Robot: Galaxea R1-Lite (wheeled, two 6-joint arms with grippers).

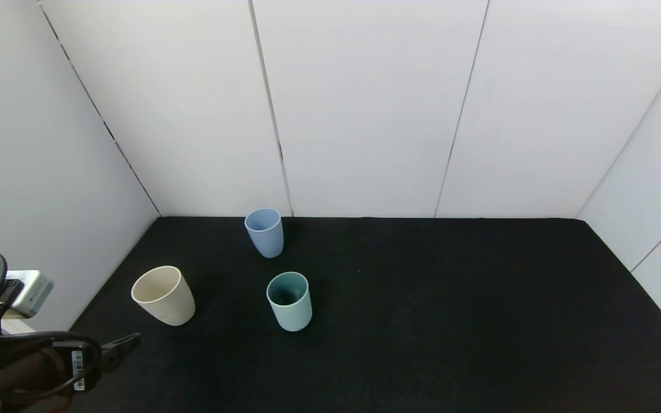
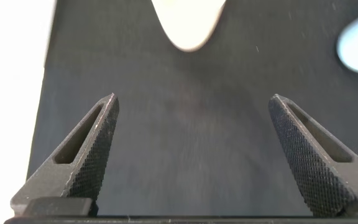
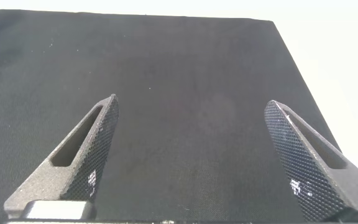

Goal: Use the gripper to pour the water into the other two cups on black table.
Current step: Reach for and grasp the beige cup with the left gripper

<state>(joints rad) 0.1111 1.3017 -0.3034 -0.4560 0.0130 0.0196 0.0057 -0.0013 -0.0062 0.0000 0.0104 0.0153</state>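
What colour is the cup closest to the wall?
The cup nearest the back wall is pale periwinkle blue, seen best in the head view.

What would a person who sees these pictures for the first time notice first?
Three cups stand upright and apart on the left half of the black table: a beige cup nearest the left edge, a teal cup beside it toward the middle, and a pale blue cup behind, near the back wall. The left gripper is open and aimed at the beige cup; the right gripper is open over bare table.
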